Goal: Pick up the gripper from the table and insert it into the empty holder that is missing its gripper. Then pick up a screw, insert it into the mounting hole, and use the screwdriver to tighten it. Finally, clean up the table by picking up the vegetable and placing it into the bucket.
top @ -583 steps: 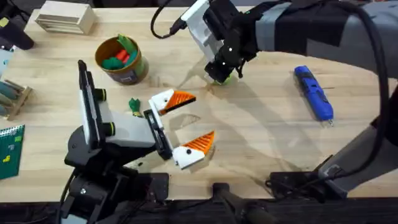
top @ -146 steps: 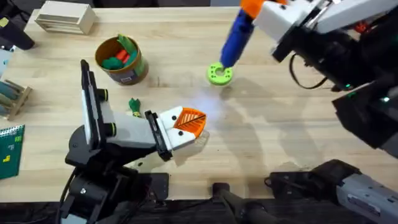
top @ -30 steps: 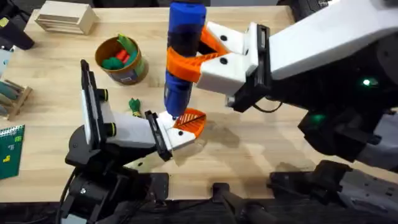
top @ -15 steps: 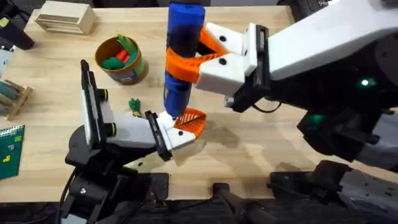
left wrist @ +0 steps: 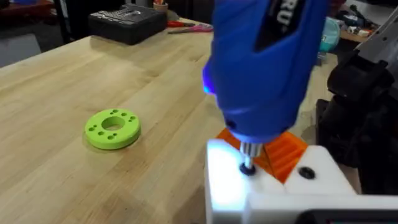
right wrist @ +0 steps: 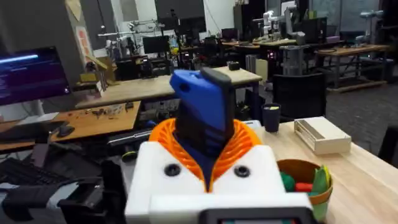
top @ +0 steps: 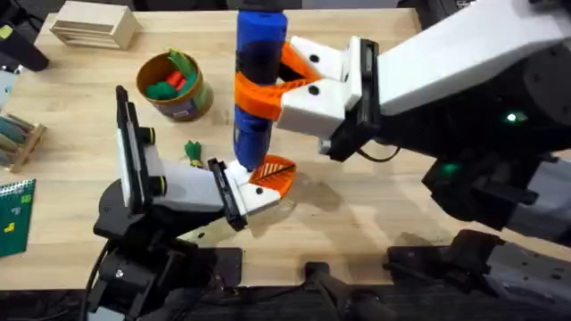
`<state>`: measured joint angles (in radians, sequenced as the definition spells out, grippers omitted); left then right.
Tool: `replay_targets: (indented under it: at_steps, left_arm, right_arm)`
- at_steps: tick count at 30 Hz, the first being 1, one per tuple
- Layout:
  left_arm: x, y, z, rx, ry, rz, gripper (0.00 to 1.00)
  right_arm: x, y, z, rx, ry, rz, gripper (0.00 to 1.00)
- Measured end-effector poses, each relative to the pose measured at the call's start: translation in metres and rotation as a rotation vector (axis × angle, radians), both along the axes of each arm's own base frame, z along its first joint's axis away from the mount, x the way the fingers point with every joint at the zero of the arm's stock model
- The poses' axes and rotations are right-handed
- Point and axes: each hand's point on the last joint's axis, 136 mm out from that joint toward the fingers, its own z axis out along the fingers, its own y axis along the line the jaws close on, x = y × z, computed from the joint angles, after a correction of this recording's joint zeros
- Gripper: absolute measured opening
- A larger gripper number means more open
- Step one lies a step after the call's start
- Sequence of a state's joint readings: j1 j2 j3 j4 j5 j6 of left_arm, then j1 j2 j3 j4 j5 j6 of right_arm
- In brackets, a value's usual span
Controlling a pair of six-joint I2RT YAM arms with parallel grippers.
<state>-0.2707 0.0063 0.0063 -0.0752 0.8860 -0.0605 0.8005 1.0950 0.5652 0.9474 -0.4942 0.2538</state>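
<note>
My right gripper (top: pixel 268 89) is shut on the blue screwdriver (top: pixel 257 76), holding it upright with its orange pads (right wrist: pixel 245 146) around the handle. The screwdriver (left wrist: pixel 267 62) presses its tip onto a small screw (left wrist: pixel 247 168) in the white holder (left wrist: pixel 273 186) of my left gripper (top: pixel 284 183). That gripper is shut, and an orange ridged gripper tip (left wrist: pixel 285 151) sits in the holder. The lime-green disc (left wrist: pixel 112 128) with its mounting hole lies on the table beyond. The dark green vegetable (top: pixel 193 152) lies beside the left arm. The tan bucket (top: pixel 174 86) stands behind it, holding toy vegetables.
A pale slatted box (top: pixel 94 25) sits at the back left corner. A small wooden rack (top: pixel 18 138) and a green card (top: pixel 13 214) lie at the left edge. The right arm (top: pixel 464 80) spans the table's right half, above bare wood.
Over the last second the screwdriver edged slightly left and stayed on the left gripper's holder. About five seconds ago it stood over the lime-green disc.
</note>
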Motion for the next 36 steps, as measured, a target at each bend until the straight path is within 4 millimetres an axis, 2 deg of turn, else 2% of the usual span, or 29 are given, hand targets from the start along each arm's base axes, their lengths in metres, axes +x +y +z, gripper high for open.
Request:
replay_targets:
  at_steps: [13,18,22,25,30,33,36]
  left_arm:
    - [0.000,0.000,0.000,0.000,0.000,0.000,0.004]
    - [0.000,0.000,0.000,0.000,0.000,0.000,0.004]
    - [0.000,0.000,0.000,0.000,0.000,0.000,0.004]
    - [0.000,0.000,0.000,0.000,0.000,0.000,0.004]
    - [0.000,0.000,0.000,0.000,0.000,0.000,0.004]
    - [0.000,0.000,0.000,0.000,0.000,0.000,0.004]
    - [0.000,0.000,0.000,0.000,0.000,0.000,0.004]
  right_arm:
    - [0.000,0.000,0.001,0.003,-0.003,0.000,0.029]
    - [-0.001,-0.009,0.021,0.077,-0.048,-0.008,0.029]
    - [0.010,-0.021,0.030,0.112,-0.065,-0.046,0.029]
    - [0.038,-0.033,0.016,0.043,-0.078,-0.146,0.029]
    - [0.095,-0.065,-0.041,-0.198,-0.047,-0.354,0.029]
    - [0.130,-0.101,-0.080,-0.385,-0.043,-0.528,0.029]
    - [0.158,-0.140,-0.107,-0.574,-0.076,-0.690,0.029]
